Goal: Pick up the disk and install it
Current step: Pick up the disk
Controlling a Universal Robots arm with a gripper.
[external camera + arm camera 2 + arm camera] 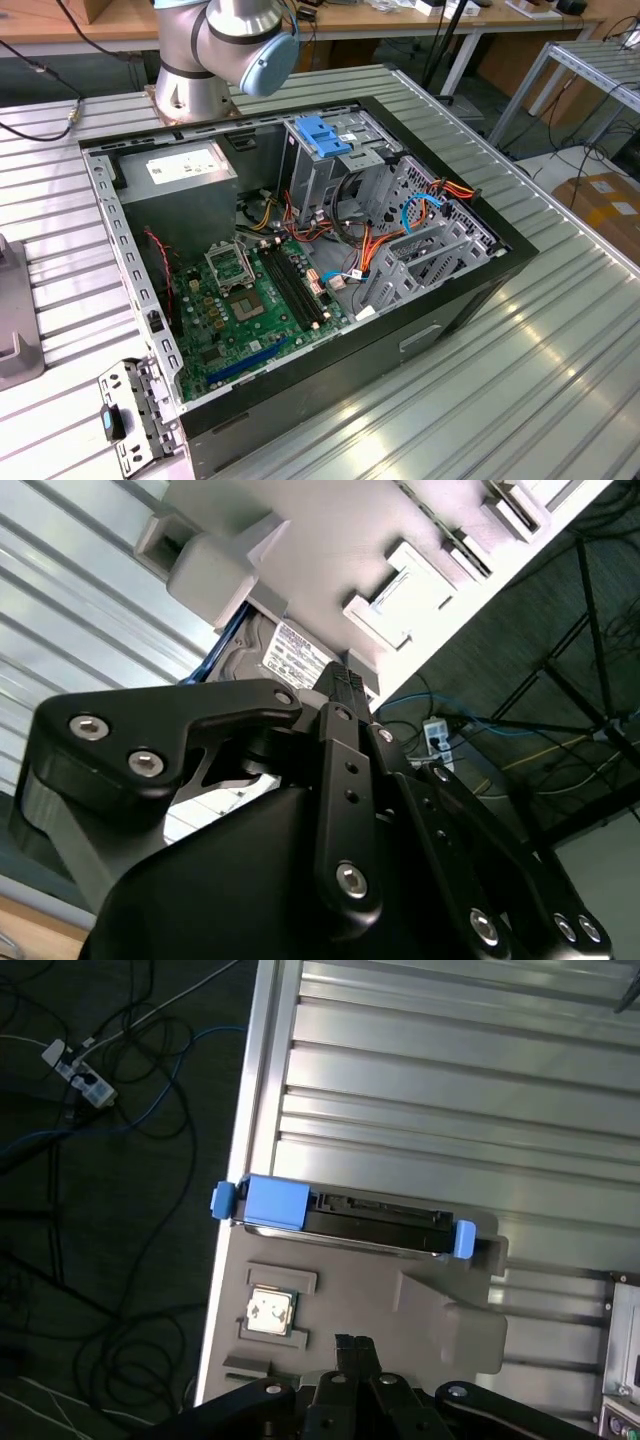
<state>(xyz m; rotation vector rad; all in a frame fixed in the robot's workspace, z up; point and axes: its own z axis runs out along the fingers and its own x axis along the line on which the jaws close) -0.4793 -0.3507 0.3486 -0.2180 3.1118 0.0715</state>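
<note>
Claw [354, 1344] clenched, tips pressed together, nothing between them. Disk [370, 1225] sits just ahead of the tips, apart from them, standing on edge in a slot of the grey holder [420, 1300], w/ blue carrier ends sticking out either side. CPU chip [270, 1312] lies in a holder pocket, closer to the claw than the disk is. Past the disk runs the ribbed aluminium tabletop [450, 1080]. Beside the table edge is dark floor, w/ tangled cables [130, 1130] & a power strip [78, 1068]. In the exterior view an open PC case [330, 385] lies on the same ribbed surface, arm base [215, 50] at its far side.
</note>
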